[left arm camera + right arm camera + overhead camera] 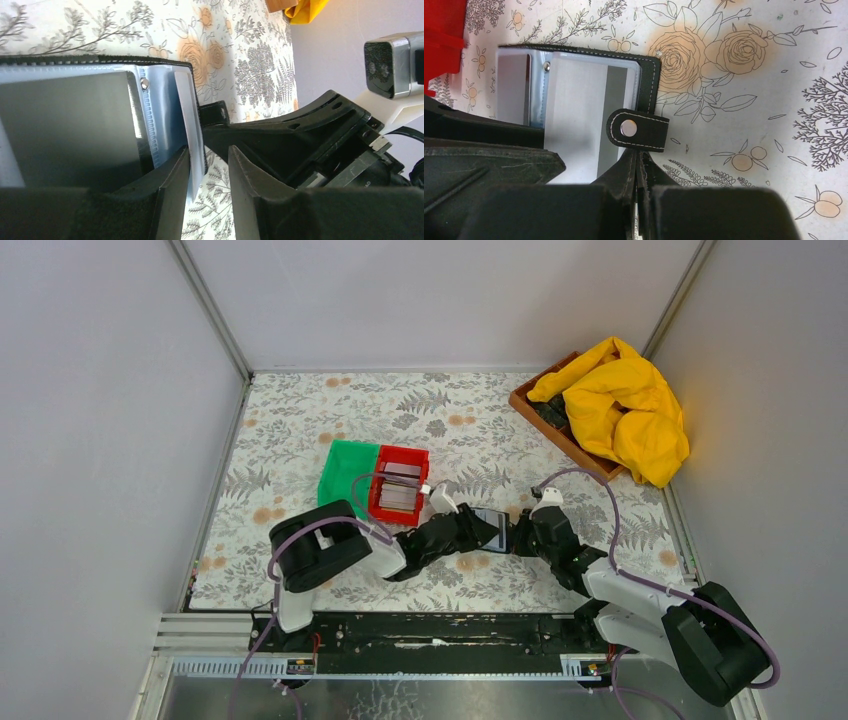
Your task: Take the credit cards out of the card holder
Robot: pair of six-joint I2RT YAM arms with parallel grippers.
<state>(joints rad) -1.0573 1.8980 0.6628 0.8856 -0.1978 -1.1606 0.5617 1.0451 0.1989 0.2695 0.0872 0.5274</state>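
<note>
The black card holder (489,526) lies open on the floral cloth between my two grippers. In the right wrist view its sleeves (574,100) hold a white card with a grey stripe (589,115). My right gripper (640,167) is shut on the holder's edge just below the snap strap (637,129). In the left wrist view a grey card (70,125) sits in a bluish sleeve, and a whitish card's edge (189,125) sticks out between my left fingers (172,195). My left gripper (209,165) is open around that edge, which rests against one finger. Several cards (400,486) lie in the red bin.
A red bin (397,508) and a green bin (345,472) stand side by side just behind the left gripper. A wooden tray (530,405) under a yellow cloth (625,405) sits at the back right. White walls enclose the table.
</note>
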